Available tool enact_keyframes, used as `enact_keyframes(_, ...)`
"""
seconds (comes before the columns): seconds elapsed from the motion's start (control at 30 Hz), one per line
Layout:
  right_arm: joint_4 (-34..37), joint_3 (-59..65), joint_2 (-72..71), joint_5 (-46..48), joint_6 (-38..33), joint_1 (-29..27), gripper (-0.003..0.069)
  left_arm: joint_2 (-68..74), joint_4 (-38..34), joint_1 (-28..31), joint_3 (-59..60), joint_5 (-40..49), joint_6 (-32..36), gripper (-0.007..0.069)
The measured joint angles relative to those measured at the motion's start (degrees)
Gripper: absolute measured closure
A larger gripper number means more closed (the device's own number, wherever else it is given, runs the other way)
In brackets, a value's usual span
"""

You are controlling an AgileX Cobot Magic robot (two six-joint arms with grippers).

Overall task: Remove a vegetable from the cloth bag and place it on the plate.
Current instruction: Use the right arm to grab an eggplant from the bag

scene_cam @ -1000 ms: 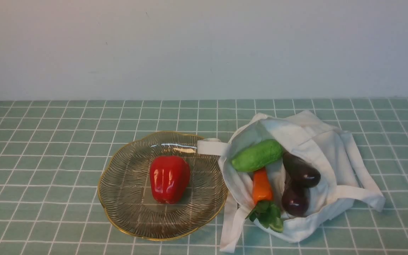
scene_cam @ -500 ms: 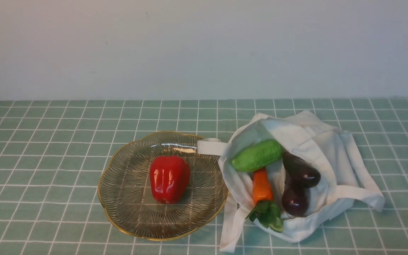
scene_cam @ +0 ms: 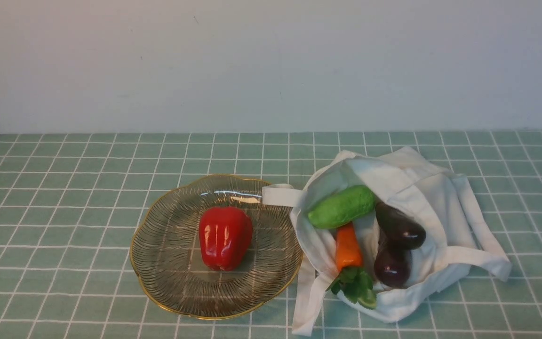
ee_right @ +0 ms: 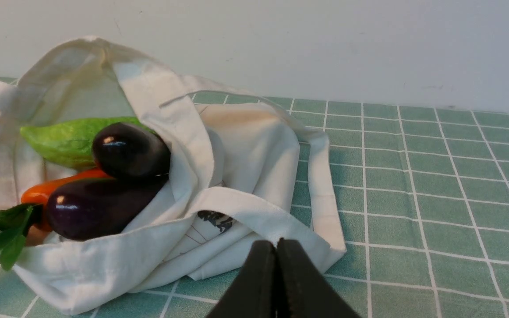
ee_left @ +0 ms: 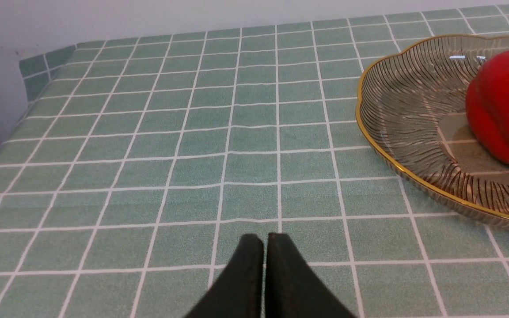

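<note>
Lab-like setup (plain, staged): green checked tablecloth (scene_cam: pixel 64 212), bare white wall (scene_cam: pixel 271 61).

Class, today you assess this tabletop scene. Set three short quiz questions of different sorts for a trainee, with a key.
1. True or false: the red pepper lies on the plate.
2. Which of these is inside the cloth bag? A. banana B. cucumber C. tomato
3. Fill in the missing word: the left gripper and the right gripper both have their jaws ____ (open or shut).

Key: 1 true; 2 B; 3 shut.
</note>
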Motion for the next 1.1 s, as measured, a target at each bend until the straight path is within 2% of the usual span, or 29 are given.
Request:
enact_keyframes(0.53,0.30,0.00,0.00,-0.06,0.17,0.00,0.0674,0.00,0.00,0.00,0.00,0.00,0.00,0.0629)
enact_keyframes(0.63,7.20,0.11,0.00,-3.90,4.69,0.04,0.0674,0.00,0.00,0.00,0.00,0.00,0.00,0.0629)
enact_keyframes(0.73,23.21,0.11,0.00,-10.21,12.27,0.18,0.0674,0.00,-0.06,0.00,0.00,0.00,0.00,0.0629)
enact_keyframes(0.8,29.43,0.11,0.00,-13.11,14.95,0.18,0.0674,0.00,-0.06,0.00,0.00,0.00,0.00,0.0629)
enact_keyframes(0.83,30.10,0.11,0.00,-13.11,14.95,0.18,0.0674,0.00,-0.06,0.00,0.00,0.00,0.00,0.0629)
enact_keyframes(0.87,35.03,0.11,0.00,-14.40,15.62,0.18,0.0674,0.00,-0.06,0.00,0.00,0.00,0.00,0.0629)
enact_keyframes(0.97,39.70,0.11,0.00,-14.89,15.62,0.18,0.0674,0.00,-0.06,0.00,0.00,0.00,0.00,0.0629)
enact_keyframes(1.1,42.53,-0.07,0.00,-13.76,15.22,0.18,0.0674,0.00,-0.06,0.00,0.00,0.00,0.00,0.0629)
